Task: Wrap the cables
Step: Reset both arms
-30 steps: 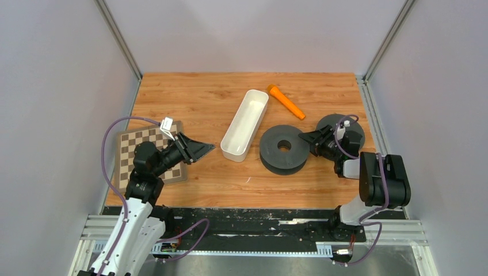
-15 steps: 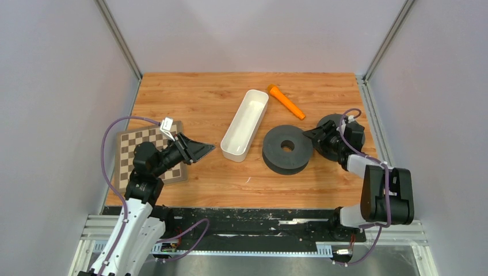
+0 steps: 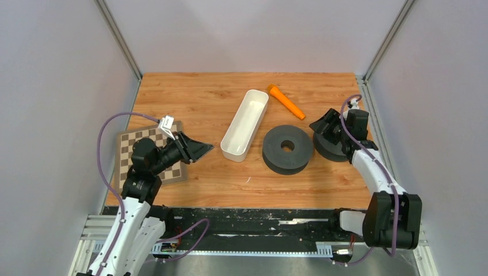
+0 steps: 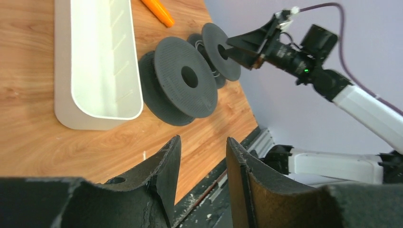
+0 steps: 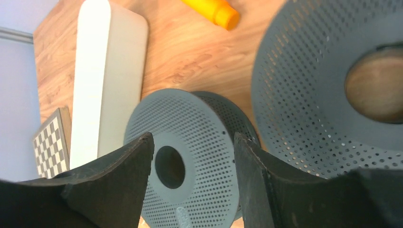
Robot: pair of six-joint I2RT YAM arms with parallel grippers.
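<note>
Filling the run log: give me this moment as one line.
left gripper: open, empty | right gripper: open, empty, at outer spool | centre spool: flat on table | cables: not discernible

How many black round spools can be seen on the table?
2. One spool lies mid-table, beside the near end of the white tray; the other spool lies to its right, partly under the right tool. None seems hidden.

Left pincer [image 4: 203,145] — right pincer [image 5: 193,140] — both agape

Thin whitish cable [image 4: 206,48] coiled between the far spool's [image 4: 221,51] flanges, barely discernible.
</note>
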